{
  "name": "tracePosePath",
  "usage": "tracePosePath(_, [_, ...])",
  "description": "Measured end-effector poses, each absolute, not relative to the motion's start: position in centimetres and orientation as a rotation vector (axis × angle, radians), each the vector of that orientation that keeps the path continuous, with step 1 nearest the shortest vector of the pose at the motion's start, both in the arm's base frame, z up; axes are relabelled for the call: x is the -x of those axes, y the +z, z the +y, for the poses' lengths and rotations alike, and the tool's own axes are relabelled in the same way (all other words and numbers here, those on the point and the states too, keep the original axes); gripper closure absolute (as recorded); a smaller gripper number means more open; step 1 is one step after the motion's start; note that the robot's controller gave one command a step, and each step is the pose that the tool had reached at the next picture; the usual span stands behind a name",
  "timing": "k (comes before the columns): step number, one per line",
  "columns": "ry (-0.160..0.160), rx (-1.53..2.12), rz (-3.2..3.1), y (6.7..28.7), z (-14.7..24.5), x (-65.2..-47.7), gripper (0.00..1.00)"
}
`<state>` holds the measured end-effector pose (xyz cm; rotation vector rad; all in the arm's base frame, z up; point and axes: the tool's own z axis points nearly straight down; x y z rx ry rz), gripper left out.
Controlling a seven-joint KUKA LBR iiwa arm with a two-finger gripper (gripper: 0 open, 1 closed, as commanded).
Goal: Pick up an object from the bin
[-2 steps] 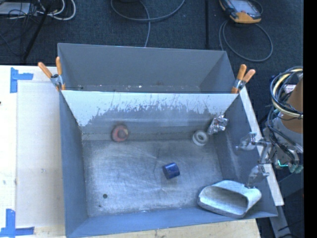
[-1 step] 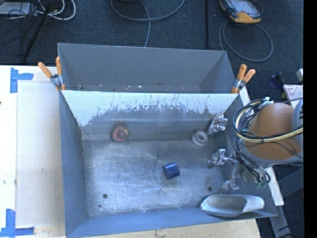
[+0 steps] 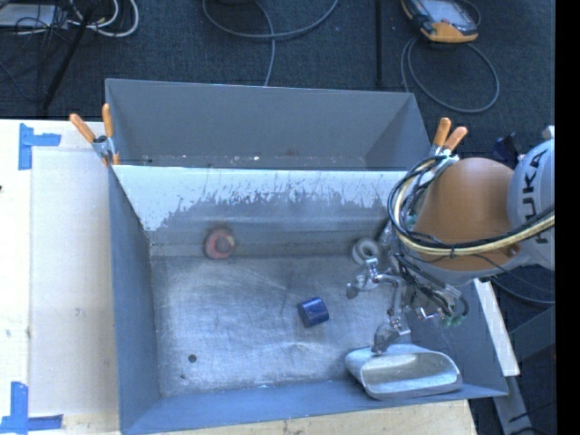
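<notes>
My gripper [image 3: 368, 316] hangs at the right side of the bin, open, with nothing between its fingers. One fingertip [image 3: 353, 289] points left, and the other fingertip [image 3: 382, 343] reaches down to the top edge of a flat grey oval thing [image 3: 410, 372] lying in the front right corner. A small dark blue block [image 3: 314, 312] lies on the bin floor a short way left of the gripper, apart from it.
A round pinkish disc [image 3: 218, 242] rests at the foot of the back wall, far to the left. The arm's orange cover and looped cables hang over the bin's right wall.
</notes>
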<state>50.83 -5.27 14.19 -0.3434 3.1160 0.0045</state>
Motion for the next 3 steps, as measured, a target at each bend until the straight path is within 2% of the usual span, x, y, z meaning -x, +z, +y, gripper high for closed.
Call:
tracePosePath(1, [0.007, 0.421, 3.115, 7.6, 2.1, -53.2, 0.00])
tracePosePath(2, [0.001, 0.417, 3.116, 7.8, 1.7, -53.1, 1.00])
tracePosePath(3, [-0.002, 0.758, 3.043, 21.2, -1.2, -51.3, 1.00])
